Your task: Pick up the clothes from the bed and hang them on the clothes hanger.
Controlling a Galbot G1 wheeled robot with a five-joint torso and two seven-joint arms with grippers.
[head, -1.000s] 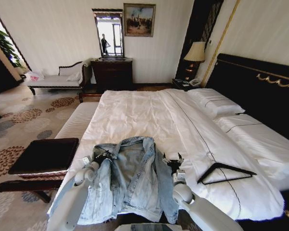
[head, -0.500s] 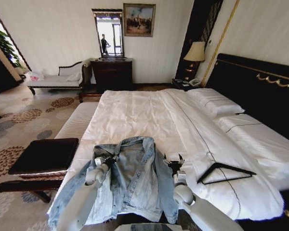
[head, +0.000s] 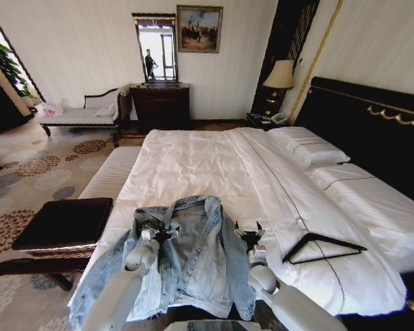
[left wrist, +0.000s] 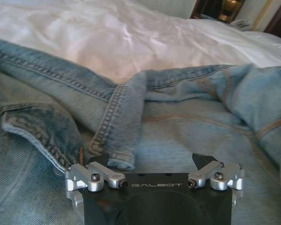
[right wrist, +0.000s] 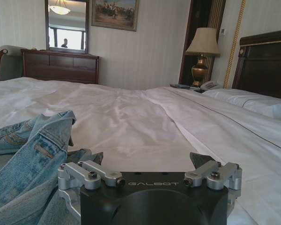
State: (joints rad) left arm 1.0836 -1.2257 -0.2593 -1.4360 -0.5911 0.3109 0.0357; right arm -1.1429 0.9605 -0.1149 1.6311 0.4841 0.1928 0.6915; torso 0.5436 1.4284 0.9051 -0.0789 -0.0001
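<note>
The clothes, a light-blue denim jacket (head: pixel 193 258), lie spread open at the foot of the bed (head: pixel 193 155) on the white quilt. My left gripper (head: pixel 157 232) hovers open over the jacket's left front, just below the collar. In the left wrist view, the left gripper (left wrist: pixel 150 163) faces a folded collar seam (left wrist: pixel 124 110), with nothing between its fingers. My right gripper (head: pixel 249 232) hangs open just right of the jacket, over bare quilt (right wrist: pixel 145 131). In the right wrist view, the right gripper (right wrist: pixel 147 164) has denim (right wrist: pixel 30 150) at one side. The black clothes hanger (head: pixel 324 247) lies flat on the quilt, right of the right gripper.
A dark bench (head: pixel 62 224) stands left of the bed's foot on patterned carpet. White pillows (head: pixel 307 148) and a black headboard (head: pixel 372 131) are at the right. A dresser with mirror (head: pixel 160 103), a lamp (head: pixel 279 74) and a white chaise (head: pixel 83 114) line the far wall.
My left arm has swung right, a little above the jacket's left front near the collar, and its gripper has opened. The right arm, jacket and hanger have not moved.
</note>
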